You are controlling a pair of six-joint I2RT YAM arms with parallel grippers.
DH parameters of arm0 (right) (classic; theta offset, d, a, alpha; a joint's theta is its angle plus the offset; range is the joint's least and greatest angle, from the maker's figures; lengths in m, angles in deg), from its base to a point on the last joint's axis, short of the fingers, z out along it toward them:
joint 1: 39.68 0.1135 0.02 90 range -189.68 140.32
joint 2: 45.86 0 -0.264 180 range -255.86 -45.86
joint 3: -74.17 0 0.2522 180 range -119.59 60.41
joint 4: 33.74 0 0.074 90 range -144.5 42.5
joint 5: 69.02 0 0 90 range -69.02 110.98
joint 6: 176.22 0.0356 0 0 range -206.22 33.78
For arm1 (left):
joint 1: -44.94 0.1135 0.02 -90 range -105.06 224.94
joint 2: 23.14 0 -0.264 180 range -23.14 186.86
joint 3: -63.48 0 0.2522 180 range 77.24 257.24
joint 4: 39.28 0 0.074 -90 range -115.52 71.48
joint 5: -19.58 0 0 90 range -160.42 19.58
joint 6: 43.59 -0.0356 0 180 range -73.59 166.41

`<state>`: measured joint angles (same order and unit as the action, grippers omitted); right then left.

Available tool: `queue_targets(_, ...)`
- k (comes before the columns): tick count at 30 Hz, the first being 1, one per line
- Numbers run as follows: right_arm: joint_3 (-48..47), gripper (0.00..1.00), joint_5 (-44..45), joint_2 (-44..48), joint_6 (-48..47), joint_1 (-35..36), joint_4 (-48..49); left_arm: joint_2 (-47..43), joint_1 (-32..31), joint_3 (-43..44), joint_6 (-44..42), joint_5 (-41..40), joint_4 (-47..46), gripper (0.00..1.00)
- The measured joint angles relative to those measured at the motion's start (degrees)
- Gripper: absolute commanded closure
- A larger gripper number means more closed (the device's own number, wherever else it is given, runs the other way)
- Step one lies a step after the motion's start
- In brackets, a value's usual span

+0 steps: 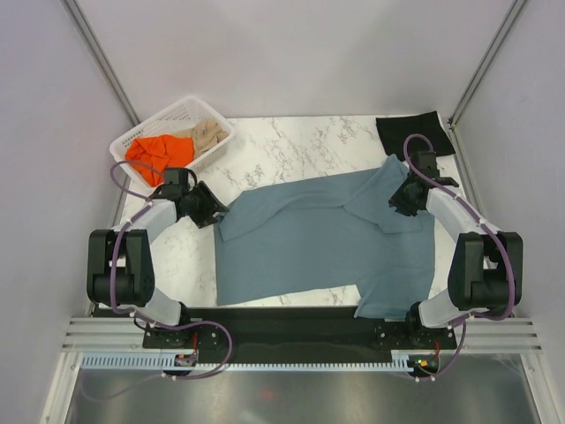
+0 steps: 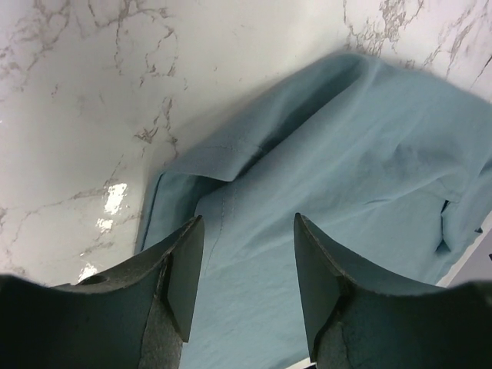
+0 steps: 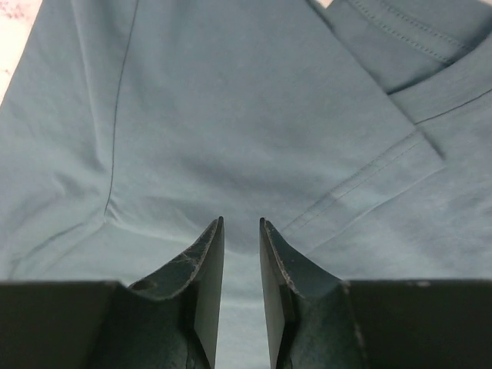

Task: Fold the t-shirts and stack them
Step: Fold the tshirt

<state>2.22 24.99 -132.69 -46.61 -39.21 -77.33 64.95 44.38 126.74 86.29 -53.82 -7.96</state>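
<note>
A slate blue-grey t-shirt lies spread flat on the marble table, with one corner hanging over the near edge. My left gripper is open and empty just above the shirt's left edge. In the left wrist view, the left gripper has cloth below its wide-apart jaws. My right gripper hovers over the shirt's right part near a folded flap. In the right wrist view, the right gripper has its jaws a narrow gap apart, holding nothing, with the shirt beneath. A black shirt lies folded at the back right.
A white lattice basket at the back left holds an orange shirt and a beige shirt. Bare marble shows behind the blue-grey shirt. Grey walls enclose the table on three sides.
</note>
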Motion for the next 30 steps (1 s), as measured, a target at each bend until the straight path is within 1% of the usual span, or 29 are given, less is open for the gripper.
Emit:
queue_targets(11,-0.4,0.65,0.8,-1.0,0.7,-0.3,1.2,5.3,-2.2,1.6,2.4,-1.7,-2.4,0.42)
queue_targets(20,2.5,0.66,-1.6,-1.0,1.2,0.6,5.6,5.5,-2.7,2.8,4.1,-4.7,-4.4,0.41)
queue_targets(30,4.1,0.67,-1.6,-1.4,1.1,1.1,7.2,5.8,-2.8,3.4,5.3,-7.1,-6.2,0.42)
